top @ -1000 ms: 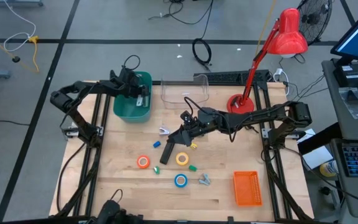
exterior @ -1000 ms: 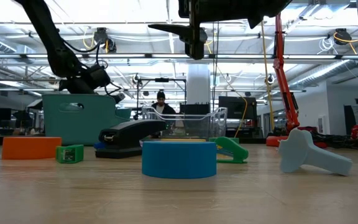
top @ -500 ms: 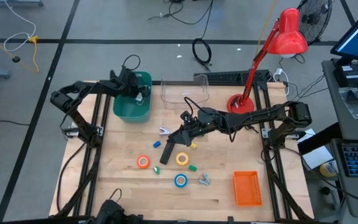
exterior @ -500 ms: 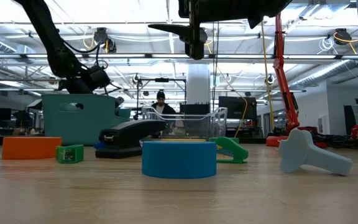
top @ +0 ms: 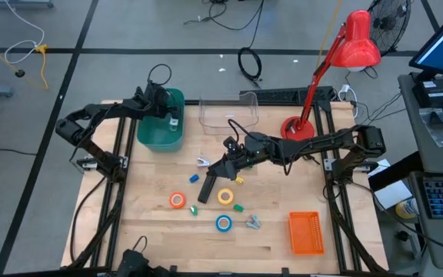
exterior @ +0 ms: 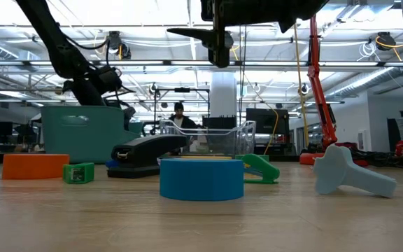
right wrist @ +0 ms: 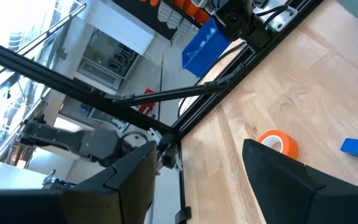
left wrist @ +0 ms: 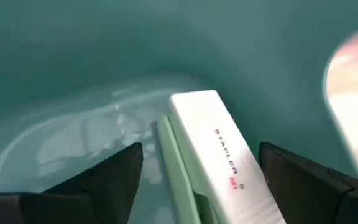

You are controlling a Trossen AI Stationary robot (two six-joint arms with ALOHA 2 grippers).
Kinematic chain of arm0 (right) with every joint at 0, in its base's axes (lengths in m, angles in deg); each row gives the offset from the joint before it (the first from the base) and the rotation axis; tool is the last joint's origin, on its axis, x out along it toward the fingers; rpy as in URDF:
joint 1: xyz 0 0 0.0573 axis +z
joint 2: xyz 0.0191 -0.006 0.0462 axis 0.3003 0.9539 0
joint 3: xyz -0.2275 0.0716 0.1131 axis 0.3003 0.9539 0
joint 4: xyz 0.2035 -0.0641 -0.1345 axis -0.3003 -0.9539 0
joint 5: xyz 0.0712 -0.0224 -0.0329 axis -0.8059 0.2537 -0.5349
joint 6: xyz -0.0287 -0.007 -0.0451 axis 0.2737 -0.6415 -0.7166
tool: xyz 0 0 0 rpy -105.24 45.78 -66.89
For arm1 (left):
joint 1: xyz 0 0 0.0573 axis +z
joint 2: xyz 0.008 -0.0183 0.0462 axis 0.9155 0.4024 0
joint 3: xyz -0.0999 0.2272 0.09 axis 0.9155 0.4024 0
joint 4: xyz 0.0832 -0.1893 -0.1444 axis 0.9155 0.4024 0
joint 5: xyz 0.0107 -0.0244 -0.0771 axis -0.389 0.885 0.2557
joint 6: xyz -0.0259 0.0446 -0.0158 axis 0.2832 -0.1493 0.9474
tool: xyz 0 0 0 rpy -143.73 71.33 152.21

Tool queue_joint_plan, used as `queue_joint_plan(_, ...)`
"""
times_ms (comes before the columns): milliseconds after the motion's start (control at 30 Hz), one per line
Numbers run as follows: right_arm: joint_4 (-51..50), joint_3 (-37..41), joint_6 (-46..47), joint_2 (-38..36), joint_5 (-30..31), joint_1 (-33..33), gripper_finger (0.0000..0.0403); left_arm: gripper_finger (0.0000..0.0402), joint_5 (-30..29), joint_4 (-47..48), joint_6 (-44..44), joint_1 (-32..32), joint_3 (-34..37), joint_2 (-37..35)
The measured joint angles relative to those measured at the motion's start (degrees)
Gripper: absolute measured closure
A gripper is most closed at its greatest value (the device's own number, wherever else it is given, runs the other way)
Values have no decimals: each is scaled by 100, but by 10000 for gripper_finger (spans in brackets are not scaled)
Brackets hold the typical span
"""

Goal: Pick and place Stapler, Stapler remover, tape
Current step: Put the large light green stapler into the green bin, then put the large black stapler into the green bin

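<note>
My left gripper (left wrist: 194, 180), fingers wide, releases the white stapler (left wrist: 219, 168) into the teal bin (top: 162, 129); next, withdraw upward.

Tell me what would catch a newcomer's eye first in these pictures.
Probably the red desk lamp at the table's far right corner, standing behind the right arm. Next, the left gripper reaching into the teal bin at the far left, its fingers open around a white stapler inside. Then the bright tape rolls mid-table: orange, yellow and blue, beside a black stapler.
</note>
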Motion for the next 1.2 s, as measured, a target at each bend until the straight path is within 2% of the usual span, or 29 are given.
queue_joint_plan(167, 0, 0, 0, 0, 0, -74, 172, 78, -166, 236, -90, -247, 0, -8)
queue_joint_plan(333, 0, 0, 0, 0, 0, -103, 174, 78, -628, 230, -28, -422, 0, -8)
queue_joint_plan(500, 0, 0, 0, 0, -2, -101, 175, 78, -610, 264, -19, -413, 2, -81)
queue_joint_plan(633, 0, 0, 0, 0, -4, -101, 175, 78, -408, 470, 171, -315, 4, -727)
queue_joint_plan(800, 0, 0, 0, 0, -24, -101, 176, 78, -319, 1020, 303, -450, 0, -2055)
queue_joint_plan(967, -2, 0, -16, 0, -43, -101, 175, 78, -29, 1590, 839, -1218, 0, -3310)
queue_joint_plan(1100, -49, 0, -136, -1, -403, -123, 178, 78, -14, 1613, 1439, -2223, 0, -3983)
queue_joint_plan(1200, -280, 0, -172, -2, -667, -143, 179, 78, -212, 1614, 1882, -3032, 0, -4257)
